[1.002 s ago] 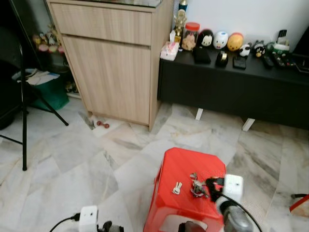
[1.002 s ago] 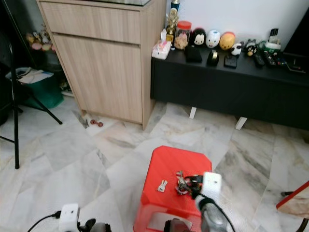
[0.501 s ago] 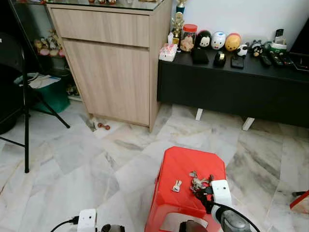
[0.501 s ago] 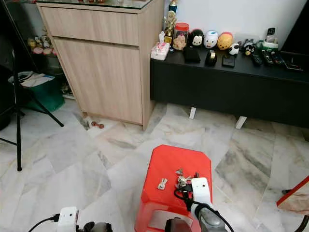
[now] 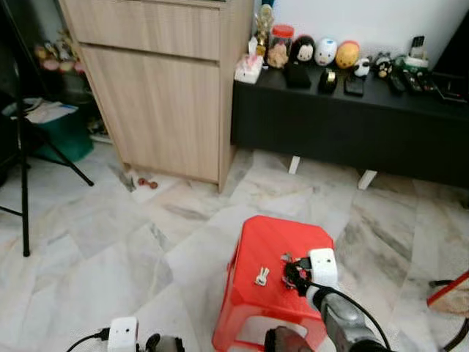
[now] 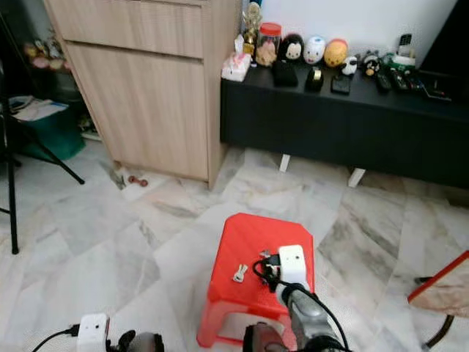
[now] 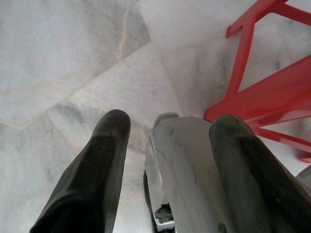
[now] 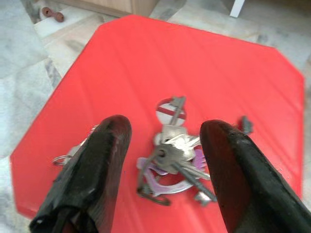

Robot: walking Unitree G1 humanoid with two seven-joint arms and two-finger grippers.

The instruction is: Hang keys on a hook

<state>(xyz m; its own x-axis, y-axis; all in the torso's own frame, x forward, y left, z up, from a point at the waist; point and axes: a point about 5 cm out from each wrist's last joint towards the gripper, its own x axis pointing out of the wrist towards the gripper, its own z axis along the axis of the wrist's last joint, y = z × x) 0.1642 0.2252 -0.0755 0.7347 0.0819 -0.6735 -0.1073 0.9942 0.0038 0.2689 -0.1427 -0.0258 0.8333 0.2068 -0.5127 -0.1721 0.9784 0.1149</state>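
A bunch of keys (image 8: 172,155) lies on the top of a red plastic stool (image 5: 260,238), with a small separate key pair (image 5: 260,276) to its left. My right gripper (image 8: 164,125) hovers low over the stool. It is open, and its two black fingers (image 8: 97,170) straddle the bunch without holding it. In the eye views the same gripper (image 5: 293,275) sits at the keys, its white wrist box (image 5: 321,265) behind. My left gripper (image 7: 172,119) hangs open over the marble floor beside the stool's legs, holding nothing.
A tall light-wood cabinet (image 5: 161,88) stands ahead on the left. A low black bench (image 5: 352,125) with figurines and remotes runs to its right. Black stand legs (image 5: 22,183) and a green bin (image 5: 62,136) are at far left. A red-edged object (image 5: 448,292) is at right.
The camera has shifted, so the whole scene sits slightly differently. My right gripper has edged left over the stool top toward the keys. The keys still lie on the stool.
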